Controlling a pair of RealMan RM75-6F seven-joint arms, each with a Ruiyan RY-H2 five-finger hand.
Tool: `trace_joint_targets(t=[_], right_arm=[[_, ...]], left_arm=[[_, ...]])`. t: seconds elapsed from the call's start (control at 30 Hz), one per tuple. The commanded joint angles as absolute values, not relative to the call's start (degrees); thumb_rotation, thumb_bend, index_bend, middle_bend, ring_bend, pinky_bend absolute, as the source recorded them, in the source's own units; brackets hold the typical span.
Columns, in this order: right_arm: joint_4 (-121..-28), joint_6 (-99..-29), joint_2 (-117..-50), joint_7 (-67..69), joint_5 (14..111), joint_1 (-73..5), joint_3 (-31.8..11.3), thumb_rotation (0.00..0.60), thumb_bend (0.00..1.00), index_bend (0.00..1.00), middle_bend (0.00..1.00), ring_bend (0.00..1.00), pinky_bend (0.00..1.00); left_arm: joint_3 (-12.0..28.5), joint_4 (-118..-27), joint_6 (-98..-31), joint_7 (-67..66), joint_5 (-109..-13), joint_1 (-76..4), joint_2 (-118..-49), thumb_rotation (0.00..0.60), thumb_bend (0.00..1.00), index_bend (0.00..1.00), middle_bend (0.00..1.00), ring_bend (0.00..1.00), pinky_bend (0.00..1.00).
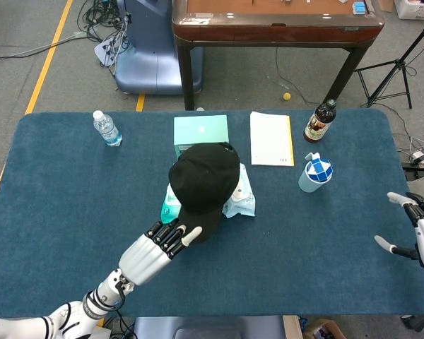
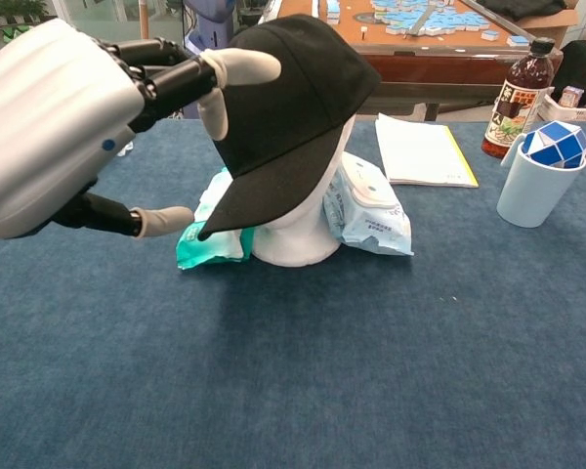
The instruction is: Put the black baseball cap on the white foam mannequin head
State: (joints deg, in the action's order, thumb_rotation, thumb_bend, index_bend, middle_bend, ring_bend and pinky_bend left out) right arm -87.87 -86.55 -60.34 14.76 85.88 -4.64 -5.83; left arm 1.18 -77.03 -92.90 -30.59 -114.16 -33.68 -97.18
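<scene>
Chest view: I see the foam head under the cloth cap.
Left hand: fingers spread at the brim.
Right hand: spread, empty.

My head view looks steeply down from high up, taking in the whole blue table. My chest view sits low and close, facing down at a slant across it. Both share the table's middle.

Grey floor with yellow line; brown table behind.
</scene>
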Motion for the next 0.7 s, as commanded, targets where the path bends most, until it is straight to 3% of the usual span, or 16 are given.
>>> trace_joint_targets(t=[0.03, 0.3, 0.7], right_arm=[[-87.89, -86.46, -60.37, 14.64, 85.83, -4.67, -5.85, 0.600, 0.00, 0.22, 0.29, 0.16, 0.24], [-87.93, -86.53, -60.44, 14.36, 85.77, -4.64, -5.91, 0.600, 0.00, 0.22, 0.29, 0.16, 0.24], [-88.81, -87.13, -61.25, 10.83, 86.62, -4.55, -5.52, 0.600, 0.00, 0.22, 0.29, 0.16, 0.24]], left_arm=[[0.66, -77.17, -93.20, -30.71, -114.32, -32.81, -96.92, 0.600, 0.03, 0.12, 0.42, 0.32, 0.55], [-0.14, -78.09, -95.56, -31.36, -113.46, -28.88, -95.02, 0.600, 0.02, 0.13, 0.42, 0.32, 0.54], [-0.27, -85.92, -100.06, -30.47, -104.97, -19.13, -84.45, 0.600, 0.02, 0.29, 0.41, 0.32, 0.54]])
